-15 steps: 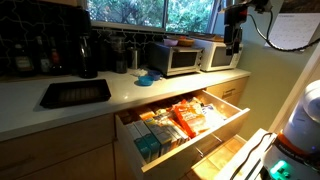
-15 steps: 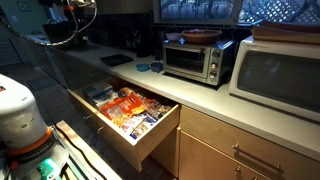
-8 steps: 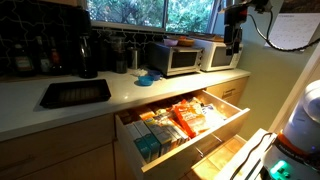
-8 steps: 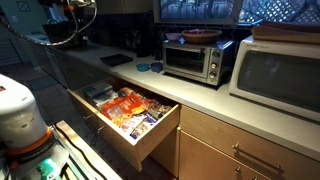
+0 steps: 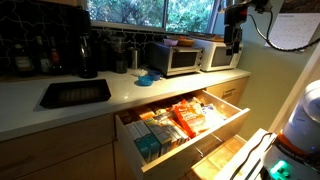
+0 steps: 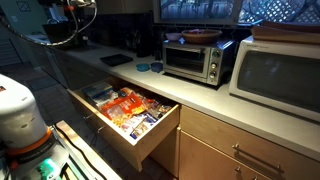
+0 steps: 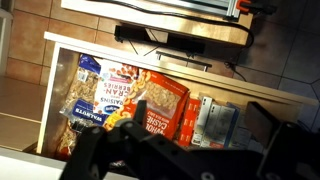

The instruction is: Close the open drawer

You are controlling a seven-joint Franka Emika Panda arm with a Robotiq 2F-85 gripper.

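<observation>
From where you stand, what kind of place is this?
Most likely a home kitchen: a countertop carries a toaster oven and a microwave, and the open drawer below holds snack bags.

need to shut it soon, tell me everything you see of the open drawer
The drawer is wide, light wood with a flat front, pulled far out beneath the counter. It is packed with orange snack bags and teal boxes. The gripper hangs well above, clear of it.

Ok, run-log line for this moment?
wide light-wood kitchen drawer: open | gripper: raised, clear of drawer | closing: not yet begun
</observation>
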